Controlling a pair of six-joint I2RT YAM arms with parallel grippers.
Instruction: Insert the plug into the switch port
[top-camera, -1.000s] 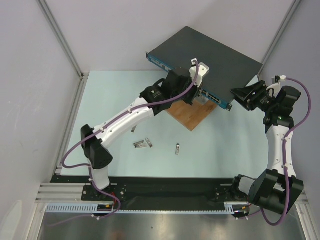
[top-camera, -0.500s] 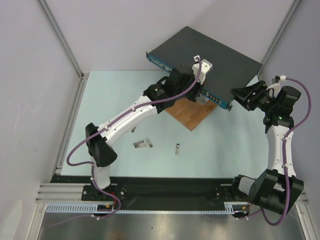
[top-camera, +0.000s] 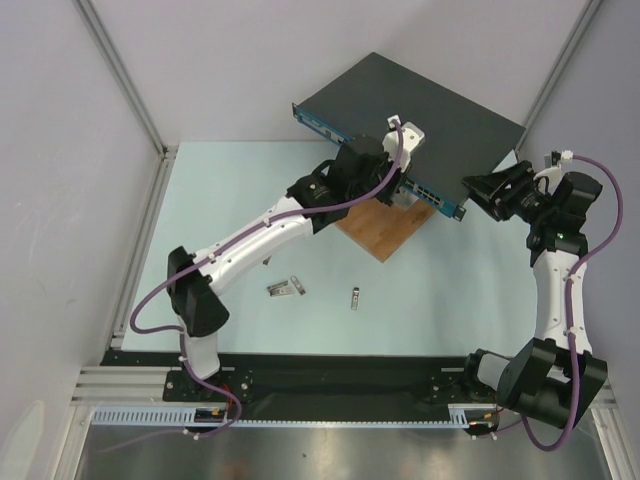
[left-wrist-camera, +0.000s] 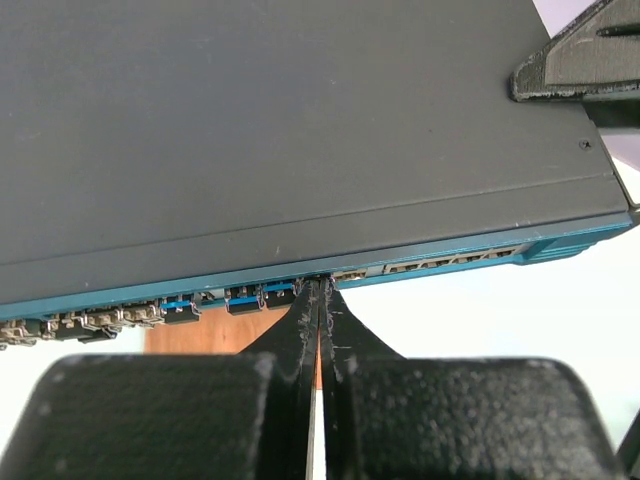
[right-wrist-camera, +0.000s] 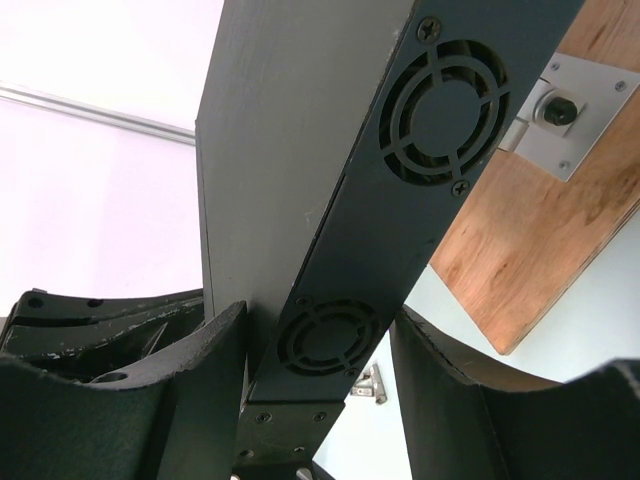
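The switch is a flat dark grey box with a blue front strip of small sockets, held tilted above a wooden board. My left gripper is shut, and its fingertips touch the strip at a socket near the middle. In the top view the left gripper sits against the switch's front edge. No plug shows between the fingers. My right gripper holds the right end of the switch, one finger on top and one beneath, by the fan grilles.
The brown wooden board lies under the switch's front. A small silver metal piece and a second one lie loose on the pale table. Grey walls and aluminium posts close in the back and sides.
The left wrist has shifted slightly right and toward the switch's front strip. The right arm and the switch have not moved.
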